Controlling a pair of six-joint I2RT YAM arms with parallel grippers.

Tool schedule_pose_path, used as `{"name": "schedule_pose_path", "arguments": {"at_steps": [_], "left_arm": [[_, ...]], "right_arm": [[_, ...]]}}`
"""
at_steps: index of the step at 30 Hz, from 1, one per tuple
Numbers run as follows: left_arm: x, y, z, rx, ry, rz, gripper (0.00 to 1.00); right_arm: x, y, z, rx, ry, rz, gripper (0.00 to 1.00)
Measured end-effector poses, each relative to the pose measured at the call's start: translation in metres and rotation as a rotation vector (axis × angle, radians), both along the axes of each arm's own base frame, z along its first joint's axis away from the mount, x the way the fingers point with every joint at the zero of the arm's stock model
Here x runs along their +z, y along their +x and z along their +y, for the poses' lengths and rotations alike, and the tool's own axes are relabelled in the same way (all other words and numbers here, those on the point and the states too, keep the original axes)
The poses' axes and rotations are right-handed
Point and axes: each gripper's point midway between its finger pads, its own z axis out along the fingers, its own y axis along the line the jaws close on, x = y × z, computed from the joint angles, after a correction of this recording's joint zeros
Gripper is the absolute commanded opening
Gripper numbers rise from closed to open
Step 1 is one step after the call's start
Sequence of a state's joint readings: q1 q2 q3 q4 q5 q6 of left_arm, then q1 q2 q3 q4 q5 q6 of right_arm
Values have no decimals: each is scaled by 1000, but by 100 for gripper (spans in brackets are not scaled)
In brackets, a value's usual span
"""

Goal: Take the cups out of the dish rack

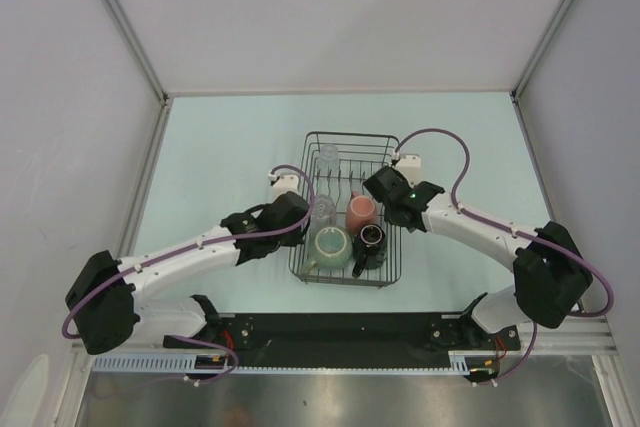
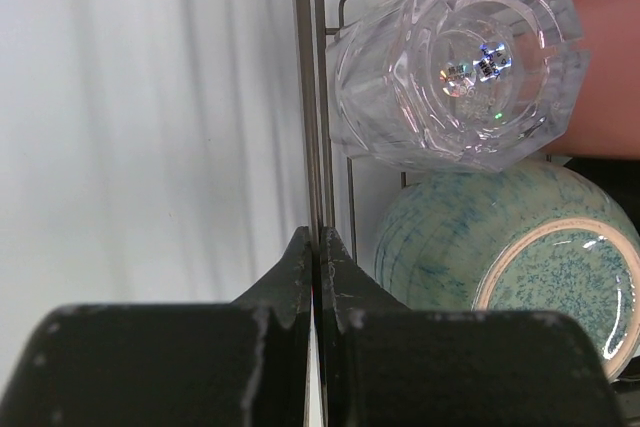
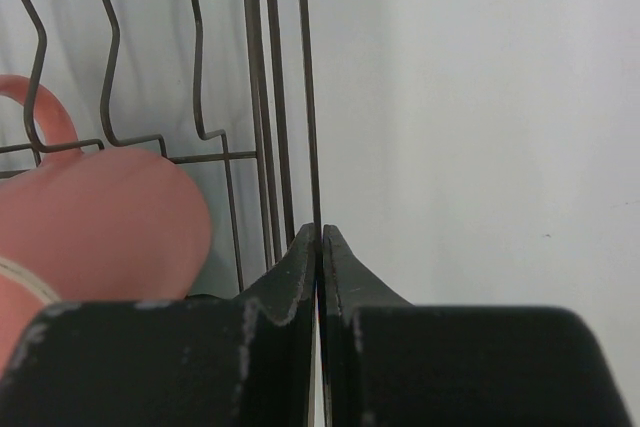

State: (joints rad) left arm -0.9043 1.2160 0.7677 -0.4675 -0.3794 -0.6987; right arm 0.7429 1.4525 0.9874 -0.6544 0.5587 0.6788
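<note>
no cups [image 1: 361,211] were unloaded yet; all sat in the dish rack [image 1: 350,133], left gripper [image 2: 316,247] and right gripper [image 3: 318,239] closed on its side wires.

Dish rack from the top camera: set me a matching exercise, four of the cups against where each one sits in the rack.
Things in the dish rack:
1. green mug
2. dark cup
3. pink cup
4. farther clear tumbler

Places:
A. far end, left side
B. near left corner
C. middle, right side
D. near right corner

Pairs: 1-B, 2-D, 3-C, 4-A
</note>
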Motion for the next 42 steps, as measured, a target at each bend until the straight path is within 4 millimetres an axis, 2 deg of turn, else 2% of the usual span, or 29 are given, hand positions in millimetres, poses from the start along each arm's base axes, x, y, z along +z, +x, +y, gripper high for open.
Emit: {"name": "schedule_pose_path", "arguments": {"at_steps": [19, 21, 22, 25, 26, 28, 30, 31, 33, 35, 37, 42], "left_arm": [[0, -5, -6, 34, -15, -4, 0], [0, -5, -6, 35, -14, -4, 7], [0, -5, -6, 36, -12, -4, 12], [-1, -8, -6, 11, 12, 5, 37], [-2, -14, -8, -20, 22, 23, 49], [-4, -26, -12, -79, 39, 48, 60], [-7, -36, -12, -119, 62, 72, 71], [-7, -38, -12, -127, 66, 78, 80], [-6, -39, -9, -129, 84, 81, 84], [-4, -40, -4, -121, 97, 84, 87], [1, -41, -3, -121, 97, 77, 96], [23, -32, -4, -96, 75, 20, 100]], "right_arm": [[-3, 10, -6, 40, -45, 65, 0], [-1, 10, -6, 41, -41, 59, 11], [0, 9, -6, 41, -39, 57, 26], [0, 11, -6, 16, -25, 39, 49], [-1, 11, -11, 7, -44, 38, 52], [0, 11, -17, -14, -60, 31, 60], [5, 10, -19, -16, -69, 13, 66], [9, 9, -20, -16, -70, 2, 68], [18, 8, -17, -13, -51, -21, 73], [28, 7, -15, -7, -31, -45, 73], [38, 6, -13, -2, -14, -66, 74], [64, 10, -13, -9, 12, -120, 76]]}}
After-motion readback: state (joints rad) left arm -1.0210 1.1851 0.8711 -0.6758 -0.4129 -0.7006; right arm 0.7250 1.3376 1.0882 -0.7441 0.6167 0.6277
